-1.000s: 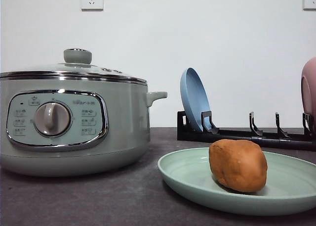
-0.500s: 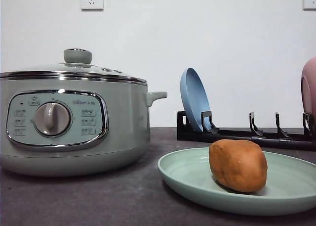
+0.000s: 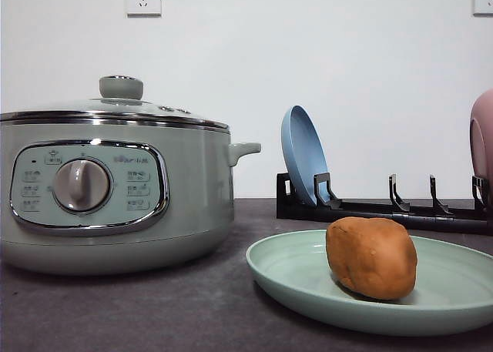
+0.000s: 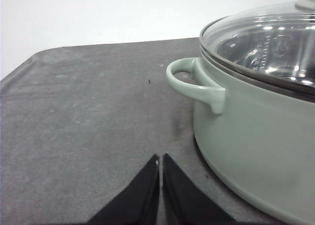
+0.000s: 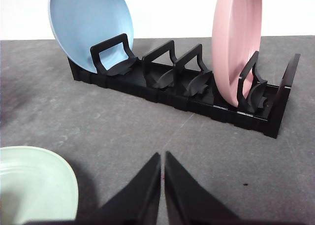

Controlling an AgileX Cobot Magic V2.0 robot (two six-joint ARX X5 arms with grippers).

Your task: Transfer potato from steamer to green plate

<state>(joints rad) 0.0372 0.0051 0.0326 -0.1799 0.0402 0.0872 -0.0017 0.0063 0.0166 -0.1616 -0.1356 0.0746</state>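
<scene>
The orange-brown potato (image 3: 371,257) lies on the green plate (image 3: 293,279) at the front right of the table. The sage-green steamer (image 3: 115,190) stands at the left with its glass lid on. In the left wrist view my left gripper (image 4: 160,161) is shut with nothing in it, low over the dark table beside the steamer (image 4: 256,136) and its side handle (image 4: 194,84). My right gripper (image 5: 162,158) is also shut and holds nothing; it sits low over the table, with the green plate's rim (image 5: 34,185) to one side.
A black dish rack (image 3: 385,209) stands behind the plate. It holds an upright blue plate (image 3: 302,155) and a pink dish (image 3: 482,140). The right wrist view shows the rack (image 5: 197,89), blue plate (image 5: 91,28) and pink dish (image 5: 236,43) ahead.
</scene>
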